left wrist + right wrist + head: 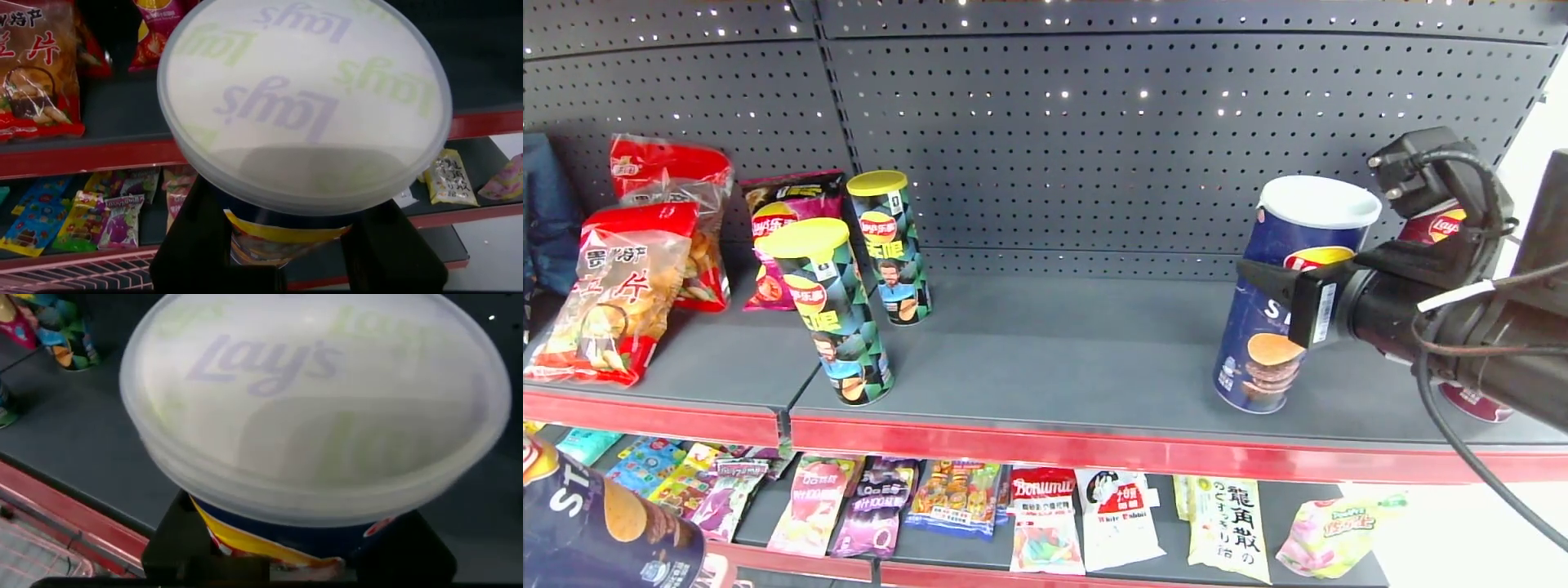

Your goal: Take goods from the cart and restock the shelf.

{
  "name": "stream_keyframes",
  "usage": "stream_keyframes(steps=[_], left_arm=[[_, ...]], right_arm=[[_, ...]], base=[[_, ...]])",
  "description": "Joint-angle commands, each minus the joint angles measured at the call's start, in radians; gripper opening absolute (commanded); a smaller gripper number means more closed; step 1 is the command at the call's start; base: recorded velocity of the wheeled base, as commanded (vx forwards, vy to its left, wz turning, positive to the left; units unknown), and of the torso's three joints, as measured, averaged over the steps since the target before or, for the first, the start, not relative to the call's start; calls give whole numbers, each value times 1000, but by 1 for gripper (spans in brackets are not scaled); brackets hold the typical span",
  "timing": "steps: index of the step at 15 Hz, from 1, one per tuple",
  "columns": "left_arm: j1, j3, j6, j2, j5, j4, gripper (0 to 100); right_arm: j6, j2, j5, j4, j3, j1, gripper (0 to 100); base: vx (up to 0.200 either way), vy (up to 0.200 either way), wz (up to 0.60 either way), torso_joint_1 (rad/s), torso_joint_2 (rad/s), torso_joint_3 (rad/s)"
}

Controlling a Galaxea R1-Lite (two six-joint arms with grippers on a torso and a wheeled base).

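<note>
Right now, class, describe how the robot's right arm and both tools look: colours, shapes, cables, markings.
The right arm is a black cylinder with looping black cables, one carrying a white tag, and a black boxy module on top. The right tool has blocky black fingers and a white barcode sticker. The left tool is black and blocky too.

The left gripper [298,249] clamps a dark can [282,237] between black fingers [208,253] just under its pale lid [304,98], and beyond it a red-edged shelf [82,155] carries snack bags [37,65], with bright packets [82,216] on the tier below.
</note>
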Motion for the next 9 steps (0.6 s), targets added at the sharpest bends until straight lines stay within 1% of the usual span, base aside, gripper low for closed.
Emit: stream_keyframes(steps=[1, 3, 4, 5, 7, 9], left_arm=[[0, 1, 0, -4, 0, 0, 0], [0, 1, 0, -3, 0, 0, 0], [0, 1, 0, -3, 0, 0, 0], [0, 2, 0, -3, 2, 0, 0], [0, 4, 0, -3, 2, 0, 0], [0, 6, 0, -3, 3, 0, 0]], right_arm=[[2, 43, -4, -3, -3, 32, 0], [16, 93, -4, -5, -41, 52, 0], [52, 136, -7, -31, -72, 58, 0], [58, 164, -14, -66, -85, 58, 0], [59, 199, -47, -107, -85, 58, 0], [67, 216, -115, -111, -67, 75, 0]], base=[[0, 0, 0, 0, 0, 0], [0, 0, 0, 0, 0, 0], [0, 0, 0, 0, 0, 0], [0, 0, 0, 0, 0, 0], [0, 0, 0, 0, 0, 0], [0, 0, 0, 0, 0, 0]])
